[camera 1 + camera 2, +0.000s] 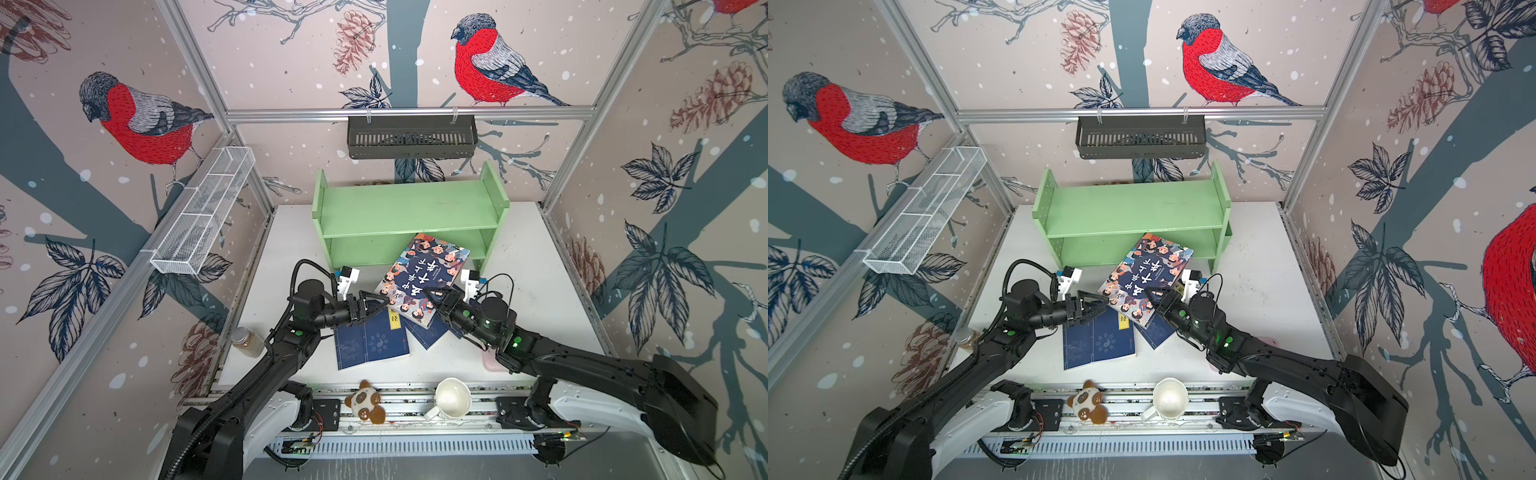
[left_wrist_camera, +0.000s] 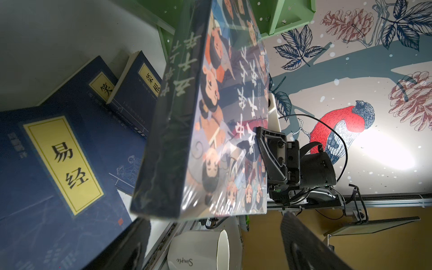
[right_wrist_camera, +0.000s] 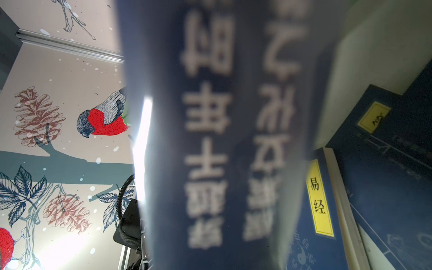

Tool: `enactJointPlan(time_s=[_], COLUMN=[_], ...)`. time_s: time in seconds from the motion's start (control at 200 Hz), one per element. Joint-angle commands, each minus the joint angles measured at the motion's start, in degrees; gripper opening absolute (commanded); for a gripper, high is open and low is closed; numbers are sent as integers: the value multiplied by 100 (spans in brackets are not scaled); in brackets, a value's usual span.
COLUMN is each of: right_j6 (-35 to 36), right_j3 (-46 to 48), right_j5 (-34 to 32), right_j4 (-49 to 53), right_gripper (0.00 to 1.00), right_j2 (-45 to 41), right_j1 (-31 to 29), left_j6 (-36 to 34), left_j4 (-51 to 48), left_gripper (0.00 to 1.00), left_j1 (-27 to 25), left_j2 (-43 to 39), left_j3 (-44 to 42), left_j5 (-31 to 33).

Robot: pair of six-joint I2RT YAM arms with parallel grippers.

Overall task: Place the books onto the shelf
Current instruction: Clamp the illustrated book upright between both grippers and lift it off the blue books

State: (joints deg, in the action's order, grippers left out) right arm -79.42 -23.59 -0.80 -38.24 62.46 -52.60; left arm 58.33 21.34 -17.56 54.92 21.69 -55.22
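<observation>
1. Jaws of your right gripper (image 1: 434, 296) are clamped on the near right edge of the cartoon book (image 1: 419, 270). The left wrist view shows them pinching its glossy cover.
2. Your left gripper (image 1: 376, 305) has its jaws spread wide with nothing between them. It sits just beside the book's near left corner, and you cannot tell whether it touches the book.
3. You have the cartoon book raised off the worktop (image 1: 540, 291) and tilted, cover up, with its big white characters showing. Its far end points at the lower tier of the light green shelf (image 1: 407, 208). Whether it touches the shelf cannot be told.
4. Navy blue books (image 1: 370, 345) lie flat on the worktop between your two arms. Some are partly under the raised book, with yellow title labels showing.
5. At the worktop's near left corner stands a glass jar (image 1: 247, 341). A panda plush (image 1: 365, 405) and an upright white mug (image 1: 453, 395) are on the front rail (image 1: 409, 405).
</observation>
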Motion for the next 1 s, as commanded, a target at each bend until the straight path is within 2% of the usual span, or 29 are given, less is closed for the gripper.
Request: enactJointPlan(time_s=[0.0,0.35,0.545,0.67,0.76,0.94,0.995], right_j6=[5,-173,-234,-251,-250,-215,-200], right_j3=[-110,-215,-281,-321,-321,-321,-321], right_j5=[183,296,335,372,372,363,353], right_j4=[-1483,-2085,-2320,-2415,-2441,-2351,-2329], right_gripper=[1,1,1,1,1,1,1], right_j2=[162,709,908,1077,1119,1146,1146], right_j1=[-5,-110,-161,-209,-233,-251,-256], left_j6=[56,195,390,595,679,772,768], left_j4=[428,640,844,984,1003,959,883], left_gripper=[86,70,69,64,51,15,10], left_j1=[-64,-200,-191,-185,-161,-85,-40], left_j2=[123,512,473,454,431,382,377], left_j3=[119,336,250,259,283,273,283], left_j5=[123,275,360,371,338,370,387])
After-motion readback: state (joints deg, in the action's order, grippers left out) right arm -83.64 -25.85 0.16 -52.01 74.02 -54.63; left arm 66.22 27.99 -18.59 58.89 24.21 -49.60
